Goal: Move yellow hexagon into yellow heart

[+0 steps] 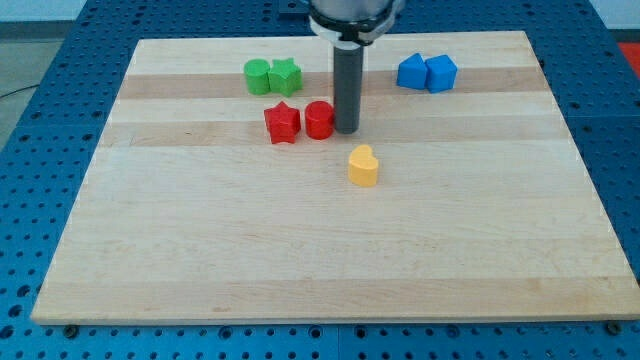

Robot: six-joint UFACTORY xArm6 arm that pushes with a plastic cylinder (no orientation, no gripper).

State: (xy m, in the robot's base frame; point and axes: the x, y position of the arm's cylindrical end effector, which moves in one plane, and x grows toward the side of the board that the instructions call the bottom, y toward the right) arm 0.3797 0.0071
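Observation:
A yellow heart [363, 166] lies on the wooden board [300, 250], a little right of the view's centre. I see no yellow hexagon; the rod may hide it. My tip [347, 130] rests on the board just above and slightly left of the yellow heart, a short gap away. It stands right beside the right edge of a red cylinder [319, 119]; I cannot tell whether they touch.
A red star [282, 122] sits left of the red cylinder, a small gap away. A green cylinder [258, 76] and a green star [285, 76] sit together at the top left. Two blue blocks [411, 71] [440, 73] sit together at the top right.

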